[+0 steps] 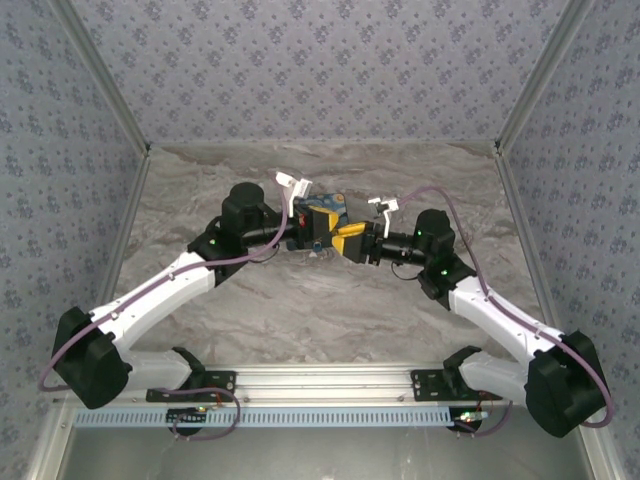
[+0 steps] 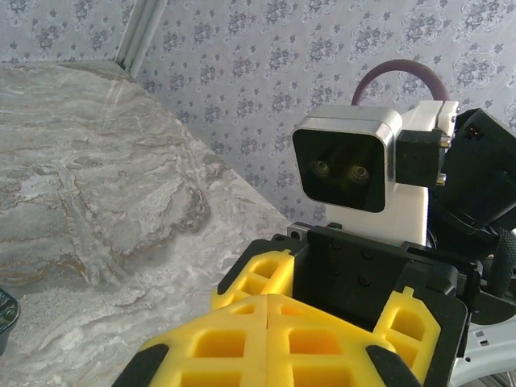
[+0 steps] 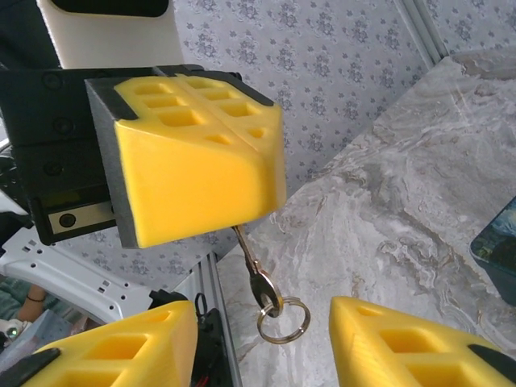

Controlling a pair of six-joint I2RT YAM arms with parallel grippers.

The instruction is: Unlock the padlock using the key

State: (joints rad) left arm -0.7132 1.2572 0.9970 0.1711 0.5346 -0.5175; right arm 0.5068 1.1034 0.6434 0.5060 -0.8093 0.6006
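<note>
Toward the far middle of the surface (image 1: 300, 320), by the painted box (image 1: 322, 208), we find the left tool (image 3: 264, 165) clamped shut on the key (image 3: 256, 270). Its blade is pinched between the yellow pads (image 3: 193, 177), and its bow and ring (image 3: 284, 319) hang free below. To the right, the right tool (image 3: 264, 322) stands open, one finger (image 3: 121, 347) on each side of the ring, touching nothing. We judge this a handover, with the padlock not yet approached. Next, the right tool must close squarely on the bow without twisting the key.

Patterned walls (image 1: 320, 70), seemingly marble tabletop (image 1: 320, 315)
</note>
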